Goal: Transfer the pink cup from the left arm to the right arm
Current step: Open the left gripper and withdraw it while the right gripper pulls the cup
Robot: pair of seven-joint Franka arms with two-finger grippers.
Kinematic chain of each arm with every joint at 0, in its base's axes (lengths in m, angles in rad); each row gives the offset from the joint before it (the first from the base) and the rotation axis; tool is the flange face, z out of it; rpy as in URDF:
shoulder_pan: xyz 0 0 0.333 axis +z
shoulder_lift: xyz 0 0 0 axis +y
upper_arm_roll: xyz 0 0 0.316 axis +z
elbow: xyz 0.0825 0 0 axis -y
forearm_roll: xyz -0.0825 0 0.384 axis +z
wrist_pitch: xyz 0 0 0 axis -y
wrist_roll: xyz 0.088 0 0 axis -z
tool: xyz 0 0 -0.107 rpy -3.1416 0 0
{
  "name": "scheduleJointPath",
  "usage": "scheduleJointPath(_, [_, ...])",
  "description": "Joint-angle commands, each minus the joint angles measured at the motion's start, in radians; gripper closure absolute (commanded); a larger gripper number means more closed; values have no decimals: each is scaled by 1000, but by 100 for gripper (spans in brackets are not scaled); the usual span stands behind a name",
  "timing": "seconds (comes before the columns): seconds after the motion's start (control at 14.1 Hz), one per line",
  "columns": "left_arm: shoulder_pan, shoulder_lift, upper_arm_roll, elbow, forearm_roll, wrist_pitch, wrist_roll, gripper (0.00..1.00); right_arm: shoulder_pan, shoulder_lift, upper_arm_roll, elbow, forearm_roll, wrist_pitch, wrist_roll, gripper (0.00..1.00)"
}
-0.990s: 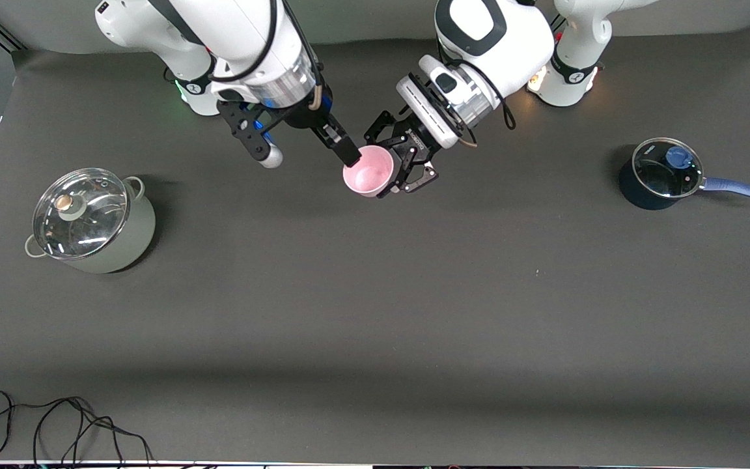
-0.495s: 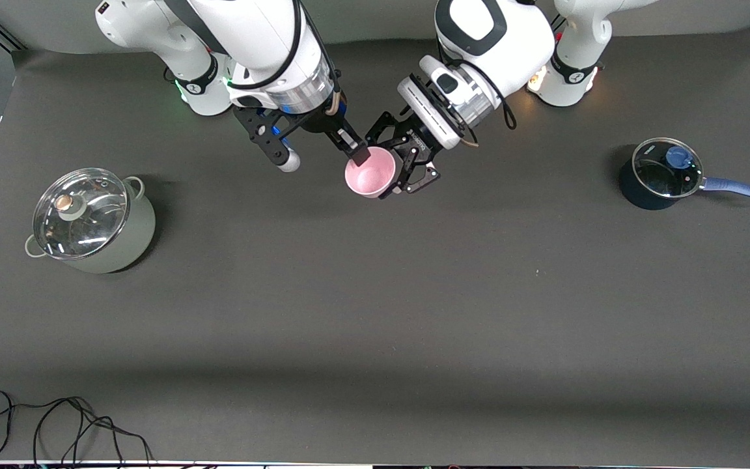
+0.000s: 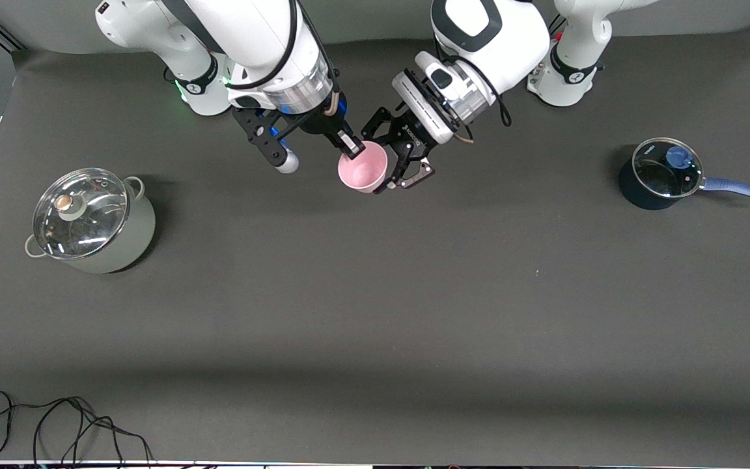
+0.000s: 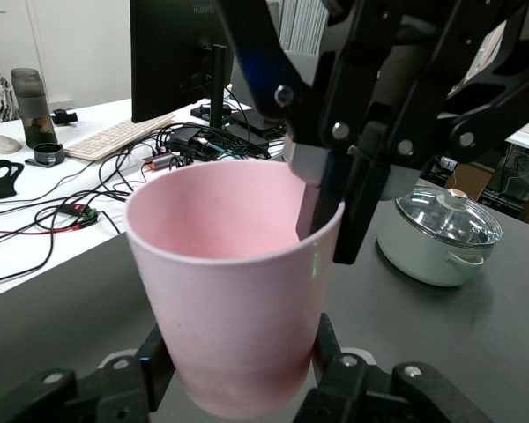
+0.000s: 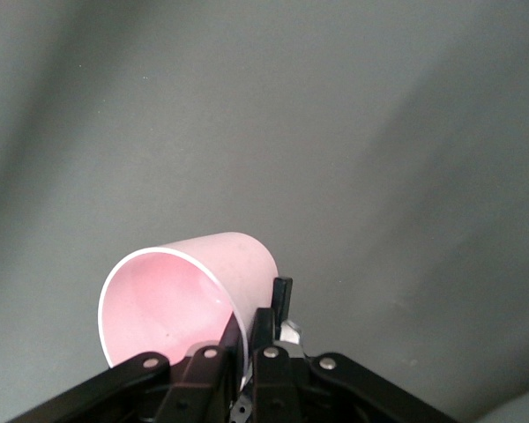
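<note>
While the left gripper [image 3: 396,170] holds the pink cup [image 3: 363,167] by its lower part, the right gripper [image 3: 347,143] now pinches the cup's rim. 1 of its slim fingers [image 4: 310,210] is inside the cup and the other is outside, with the wall squeezed between them. A second ago those fingers were only coming up to the rim, so the pinch is new.

The cup has hardly moved and is still near the edge of the bench where the robots stand. The cup is up in the air, roughly upright, over the middle of the bench near that edge.

So 2 grippers hold the cup at once, and I think the handover is about half done. Next the left gripper probably has to let go and pull back. If the rim pinch is weak, the cup could tip or drop.

A pale green pot [image 3: 92,221] with a glass lid sits toward the right arm's end of the bench. A dark blue saucepan [image 3: 665,173] sits toward the left arm's end. Neither is near the cup.
</note>
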Motion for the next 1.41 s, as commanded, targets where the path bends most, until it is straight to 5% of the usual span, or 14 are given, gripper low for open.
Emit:
scheduleJointPath(0.0, [6, -9, 8, 5, -20, 14, -33, 49, 0, 12, -7, 33, -2, -27, 11, 100])
scheduleJointPath(0.07, [6, -9, 8, 5, -20, 14, -33, 35, -1, 12, -10, 33, -2, -27, 9, 100])
scheduleJointPath(0.14, [7, -9, 8, 7, -20, 14, -33, 9, -4, 11, -13, 32, 0, -27, -8, 100])
scheduleJointPath(0.21, [7, -8, 8, 5, -22, 14, -34, 2, -6, 10, -19, 32, 0, -32, -40, 100])
scheduleJointPath(0.64, [19, 5, 11, 4, -16, 13, -54, 1, -112, -34, -47, 15, -2, -65, -345, 100])
scheduleJointPath(0.85, [58, 64, 30, -7, -6, -10, -50, 1, -171, -49, -86, 10, -23, -215, -625, 100])
scheduleJointPath(1.34, [321, 164, 30, -97, 35, -366, -53, 1, -169, -160, -410, -154, -87, -289, -1286, 100])
